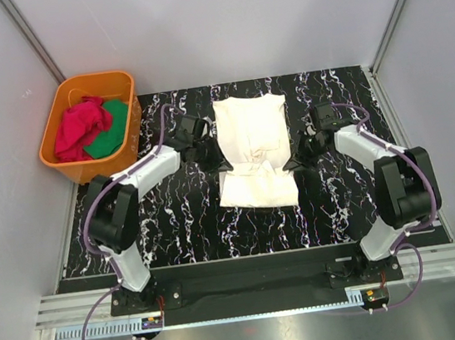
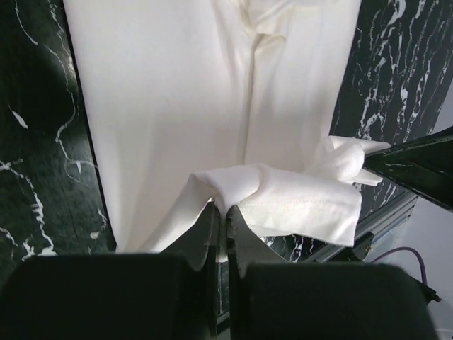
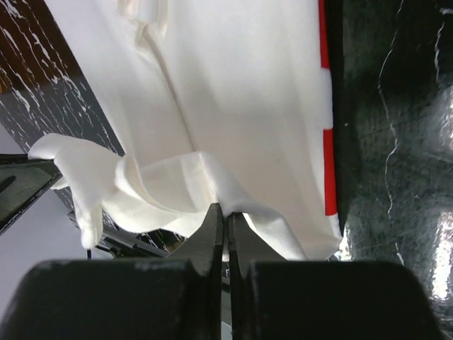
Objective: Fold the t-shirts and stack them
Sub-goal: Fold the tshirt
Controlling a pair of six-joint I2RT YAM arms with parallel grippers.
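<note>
Cream-white t-shirt: lies flat on the middle of the table, its length running away from the arms. It is drawn in to a narrow waist at mid-length, with a broad smooth panel on the far side and a shorter panel on the near side.
Shirt close up: the left wrist view shows the cream-white t-shirt spread smooth, with one lengthwise crease and a bunched fold rising toward the fingers. In the right wrist view the cream-white t-shirt has short red strips along its right edge; I cannot tell what they are.
Left gripper: at the shirt's left edge, by the waist. Up close the left gripper has its jaws pressed together on a gathered fold of the cream cloth.
Right gripper: at the shirt's right edge, opposite the left one. Up close the right gripper is likewise pinched tight on a raised fold of the same shirt.
Red t-shirt: crumpled inside the tub, well apart from the cream one.
Orange tub: stands at the table's far left corner.
Green cloth: in the tub, touching the red t-shirt.
Table: black with white marbling.
</note>
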